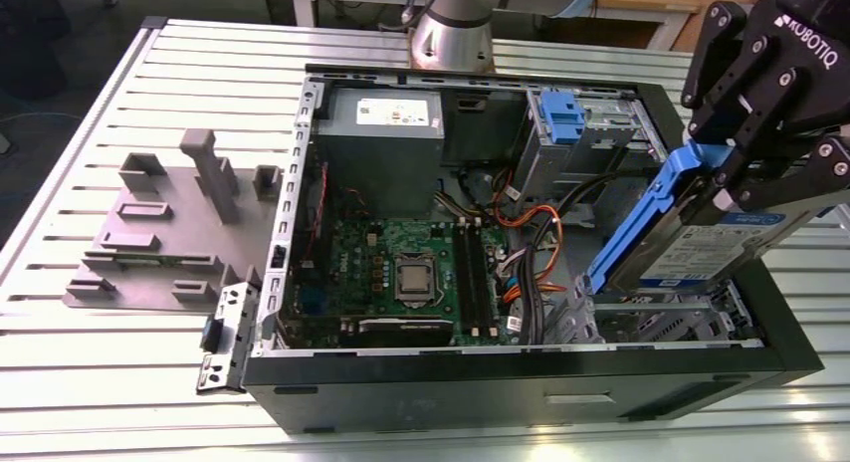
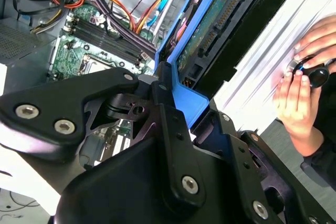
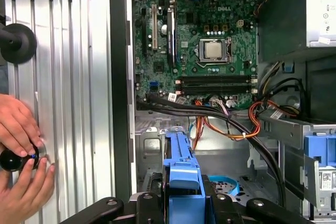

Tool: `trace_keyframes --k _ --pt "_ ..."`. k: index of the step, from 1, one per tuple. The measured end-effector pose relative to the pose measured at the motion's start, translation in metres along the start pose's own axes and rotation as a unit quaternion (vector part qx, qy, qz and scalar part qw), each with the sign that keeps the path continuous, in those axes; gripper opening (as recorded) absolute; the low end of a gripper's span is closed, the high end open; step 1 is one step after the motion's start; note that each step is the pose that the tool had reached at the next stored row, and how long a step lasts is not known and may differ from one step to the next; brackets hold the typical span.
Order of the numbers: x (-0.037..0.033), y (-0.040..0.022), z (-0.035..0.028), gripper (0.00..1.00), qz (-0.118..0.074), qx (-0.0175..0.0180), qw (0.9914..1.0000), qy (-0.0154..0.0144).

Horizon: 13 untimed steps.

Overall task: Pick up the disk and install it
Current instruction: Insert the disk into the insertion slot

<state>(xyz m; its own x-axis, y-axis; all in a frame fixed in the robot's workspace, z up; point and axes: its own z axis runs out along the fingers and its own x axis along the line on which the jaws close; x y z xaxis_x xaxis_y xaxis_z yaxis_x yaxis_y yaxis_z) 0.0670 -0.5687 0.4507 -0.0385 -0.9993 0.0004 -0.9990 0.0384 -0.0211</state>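
Black gripper [image 1: 722, 180] holds the disk [image 1: 704, 249] tilted above the computer case [image 1: 531, 374].

The silver, blue-railed disk [image 1: 707, 249] hangs tilted over the computer case [image 1: 505, 384].

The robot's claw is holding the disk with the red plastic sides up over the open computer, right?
Not quite. The side rails on the disk are blue, not red; the exterior view shows it. The rest is right: the gripper holds the disk, tilted, above the open computer case.
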Motion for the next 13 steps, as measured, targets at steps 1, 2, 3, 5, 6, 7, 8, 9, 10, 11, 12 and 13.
trace_keyframes --k 1,2,3,5,6,7,8,9,10,11,12,13 --pt "0.0000 -0.0013 0.0007 0.36 0.000 0.0000 1.00000 0.0000" --pt "-0.0001 -0.0024 0.0013 0.36 0.000 0.0000 1.00000 0.0000" --pt "-0.0001 -0.0033 0.0020 0.36 0.000 0.0000 1.00000 0.0000" --pt "-0.0002 -0.0040 0.0035 0.36 0.000 0.0000 1.00000 0.0000" --pt "-0.0002 -0.0040 0.0044 0.36 0.001 0.0000 1.00000 0.0000" --pt "-0.0002 -0.0041 0.0053 0.36 0.001 0.0000 1.00000 0.0000" --pt "-0.0002 -0.0041 0.0063 0.36 0.001 0.0000 1.00000 0.0000" --pt "-0.0002 -0.0041 0.0073 0.36 0.001 0.0000 1.00000 0.0000" --pt "-0.0002 -0.0041 0.0083 0.36 0.001 0.0000 1.00000 0.0000" --pt "-0.0002 -0.0041 0.0092 0.36 0.001 0.0000 1.00000 0.0000" --pt "-0.0002 -0.0041 0.0101 0.36 0.001 0.0000 1.00000 0.0000" --pt "-0.0002 -0.0041 0.0110 0.36 0.001 0.0000 1.00000 0.0000"
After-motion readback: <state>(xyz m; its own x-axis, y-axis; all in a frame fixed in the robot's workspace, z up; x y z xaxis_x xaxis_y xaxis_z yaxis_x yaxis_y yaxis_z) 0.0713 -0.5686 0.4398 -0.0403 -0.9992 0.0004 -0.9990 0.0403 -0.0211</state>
